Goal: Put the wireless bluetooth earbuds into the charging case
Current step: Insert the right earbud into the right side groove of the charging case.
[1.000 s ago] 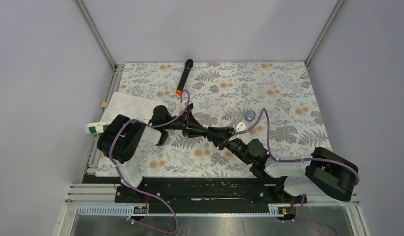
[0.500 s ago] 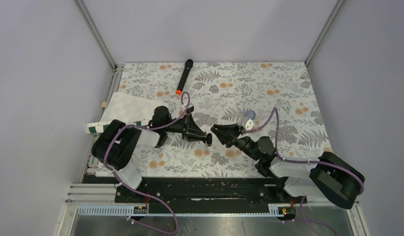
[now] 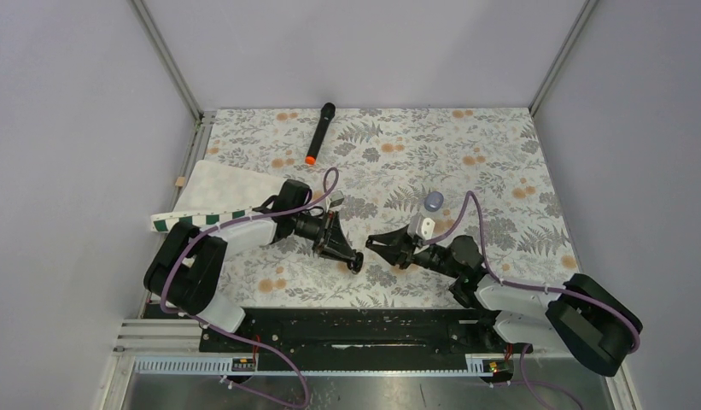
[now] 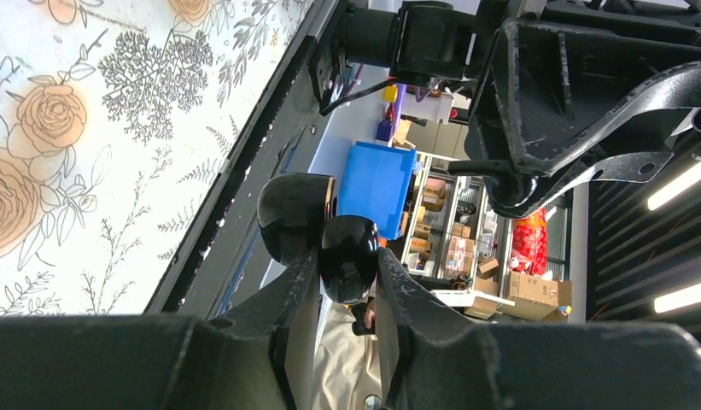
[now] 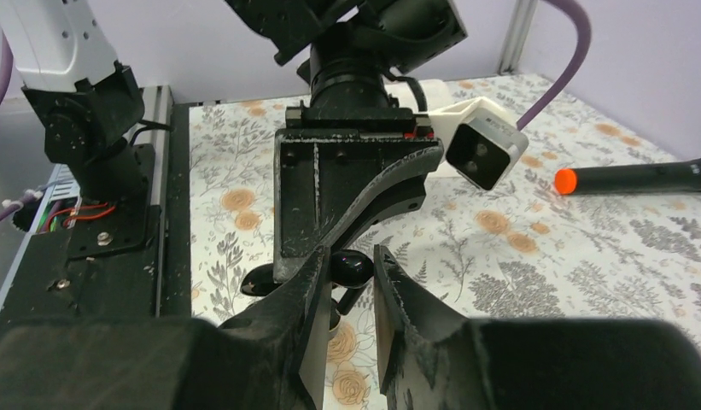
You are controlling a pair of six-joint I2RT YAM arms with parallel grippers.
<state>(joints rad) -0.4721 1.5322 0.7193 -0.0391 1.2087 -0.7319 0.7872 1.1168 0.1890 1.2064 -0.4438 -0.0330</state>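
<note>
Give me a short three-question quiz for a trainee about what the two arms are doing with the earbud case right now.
1. True or false: the left pincer is shut on the charging case.
2. Short answer: in the top view, does the left pincer touch the right pincer?
3. Where does the black wand with an orange end lie?
A. At the far side of the table, away from both arms
B. Between the two pincers
C. Inside the right pincer

Key: 1 true. 2 no, a small gap separates them. 3 A.
</note>
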